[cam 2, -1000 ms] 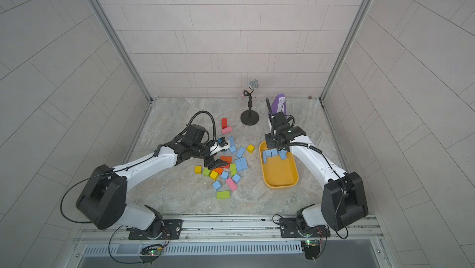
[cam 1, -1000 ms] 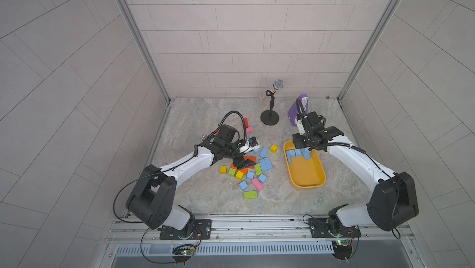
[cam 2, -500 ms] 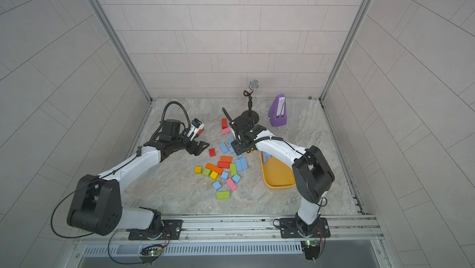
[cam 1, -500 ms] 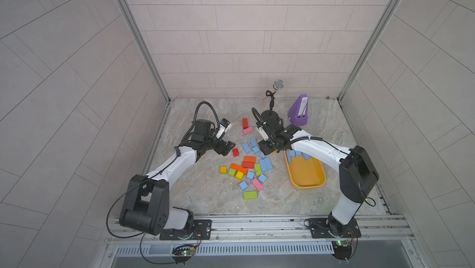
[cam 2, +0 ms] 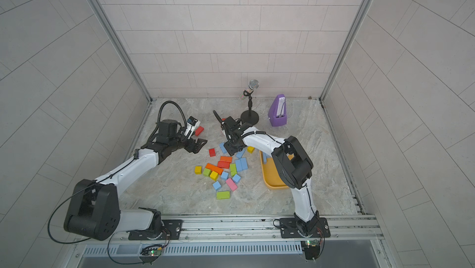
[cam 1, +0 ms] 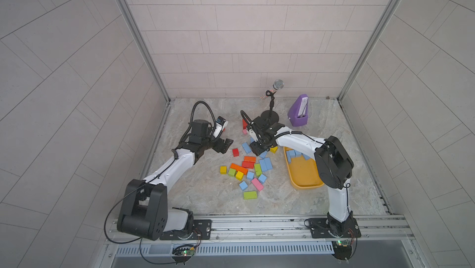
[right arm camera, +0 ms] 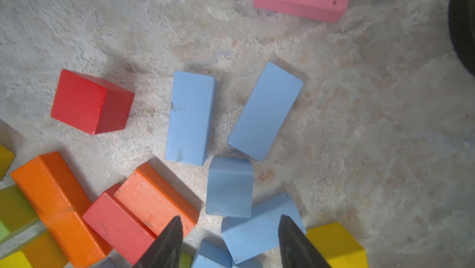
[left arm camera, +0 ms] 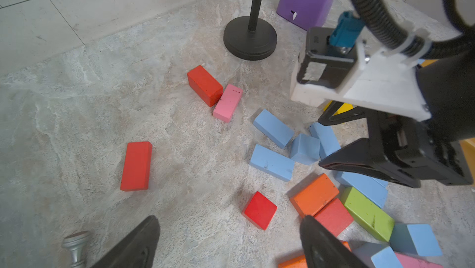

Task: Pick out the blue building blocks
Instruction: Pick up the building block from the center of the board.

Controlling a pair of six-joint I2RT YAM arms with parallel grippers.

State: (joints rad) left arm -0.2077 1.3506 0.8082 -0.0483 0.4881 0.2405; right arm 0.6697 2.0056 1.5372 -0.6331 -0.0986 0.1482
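The right tool (right arm camera: pixel 230 219) has left the yellow tray (cam 1: pixel 305 176) and hangs released, straddling a blue brick (right arm camera: pixel 257 230) among the blue building blocks (right arm camera: pixel 190 117) on the bench (cam 1: pixel 205 197). The left tool (left arm camera: pixel 230 219) has withdrawn, released and empty. Judgement: another pick is starting.

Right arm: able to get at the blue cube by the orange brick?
Probably yes. The right arm's fingers hang open close by the blue cube, with nothing on top of it. An orange brick and a blue brick crowd it, so a finger may bump them.
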